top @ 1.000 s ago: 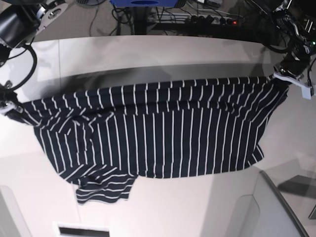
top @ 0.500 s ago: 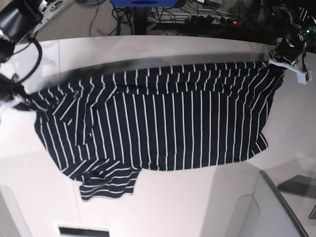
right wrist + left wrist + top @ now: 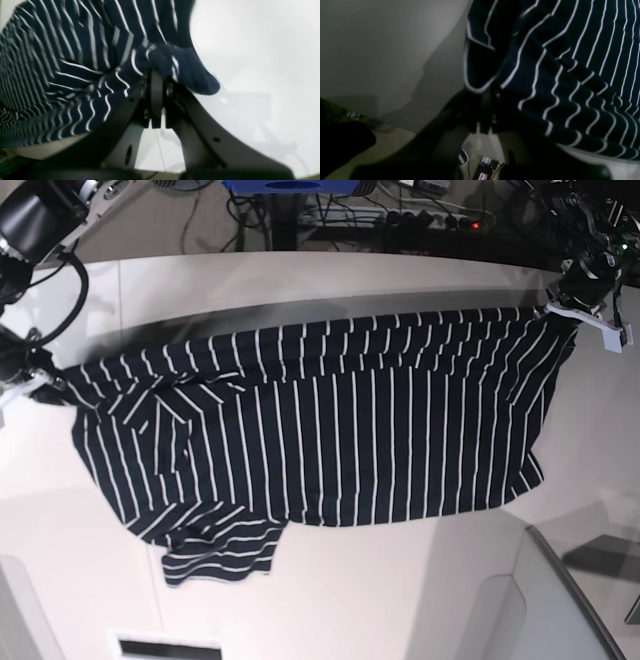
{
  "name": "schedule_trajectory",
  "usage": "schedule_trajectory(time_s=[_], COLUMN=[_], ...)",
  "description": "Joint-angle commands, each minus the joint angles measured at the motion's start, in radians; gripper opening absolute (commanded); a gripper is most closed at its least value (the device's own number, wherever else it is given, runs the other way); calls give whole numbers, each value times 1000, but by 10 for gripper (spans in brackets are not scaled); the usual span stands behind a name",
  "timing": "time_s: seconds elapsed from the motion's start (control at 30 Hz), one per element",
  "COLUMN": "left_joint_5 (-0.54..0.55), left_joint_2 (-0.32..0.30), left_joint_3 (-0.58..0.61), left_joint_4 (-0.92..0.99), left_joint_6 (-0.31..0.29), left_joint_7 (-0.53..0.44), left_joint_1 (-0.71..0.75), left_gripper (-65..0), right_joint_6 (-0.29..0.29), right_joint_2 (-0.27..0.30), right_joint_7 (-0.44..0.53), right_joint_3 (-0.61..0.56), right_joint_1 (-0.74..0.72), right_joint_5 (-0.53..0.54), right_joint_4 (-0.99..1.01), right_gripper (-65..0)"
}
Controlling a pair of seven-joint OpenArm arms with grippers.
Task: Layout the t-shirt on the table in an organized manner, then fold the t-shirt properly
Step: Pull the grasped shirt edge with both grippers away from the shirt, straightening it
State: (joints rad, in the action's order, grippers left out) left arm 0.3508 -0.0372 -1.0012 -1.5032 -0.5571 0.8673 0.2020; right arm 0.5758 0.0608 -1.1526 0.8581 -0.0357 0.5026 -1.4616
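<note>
Nearest the base camera, the free lower edge of the dark navy soft-fabric t-shirt with thin white stripes (image 3: 320, 440) hangs or trails toward the near side of the large smooth white table (image 3: 330, 600), with one bunched sleeve sagging lowest below the right gripper's end. From there the cloth rises to its upper edge, which runs as a nearly straight line between the two sets of jaws; this line is the shirt's long axis at this moment, stretched across the table from side to side. The right gripper (image 3: 157, 80) has its jaws pressed together on a gathered corner of the fabric, the rest of the shirt spreading away from the jaws to one side and downward. The left gripper (image 3: 485, 100) is dim in its wrist view, but its jaws are likewise clamped on the opposite corner, the cloth fanning away from them. Each arm is at one end of the axis, so neither is nearer to the shirt's middle. Judged from this, laying the shirt flat requires both grippers to lower together and keep the span taut; the slack sleeve below the right jaws is likely to land creased. Beyond the far table edge lie dark cables (image 3: 400, 220).
</note>
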Motion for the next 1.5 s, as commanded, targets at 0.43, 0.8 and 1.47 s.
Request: schedule_trajectory(time_s=[0.43, 0.8, 1.47], left_joint_5=[1, 0, -74], left_joint_2=[-14, -20, -34], left_joint_3=[-8, -6, 2], left_joint_4=[-7, 132, 169], left_joint_6=[9, 18, 47], left_joint_7=[-32, -130, -165], left_joint_1=[69, 84, 84], left_gripper=[-650, -650, -650], right_joint_6=[2, 2, 2], right_joint_2=[20, 23, 20], right_joint_7=[127, 168, 201], right_joint_3=[3, 3, 11], right_joint_1=[107, 112, 185], right_joint_5=[17, 15, 17], right_joint_4=[-3, 91, 85], right_gripper=[-648, -648, -648])
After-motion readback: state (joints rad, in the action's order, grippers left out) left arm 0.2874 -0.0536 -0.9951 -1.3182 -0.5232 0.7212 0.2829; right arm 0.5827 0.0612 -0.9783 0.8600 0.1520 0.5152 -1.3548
